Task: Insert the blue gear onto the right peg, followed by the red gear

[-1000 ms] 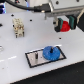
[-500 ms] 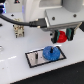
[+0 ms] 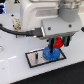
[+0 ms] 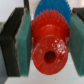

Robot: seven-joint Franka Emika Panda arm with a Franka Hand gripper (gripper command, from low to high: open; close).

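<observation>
My gripper (image 3: 57, 44) is shut on the small red gear (image 3: 59, 42), held just above and beside the blue gear (image 3: 48, 53). The blue gear lies flat on the black-framed pale plate (image 3: 33, 59). The right peg is hidden behind the gears and the fingers. In the wrist view the red gear (image 4: 48, 42) fills the middle, its centre hole showing, clamped between two green pads (image 4: 22, 40). The blue gear's toothed edge (image 4: 52, 9) shows just beyond it.
The arm's white body (image 3: 40, 15) fills the upper part of the exterior view. A black cable (image 3: 14, 31) runs across the exterior view's left. The white table ends at a dark edge (image 3: 65, 75) close to the plate.
The gripper, carrying the red gear, has come down and towards the exterior view's left, from well above the plate to just over the blue gear. The blue gear has stayed in place.
</observation>
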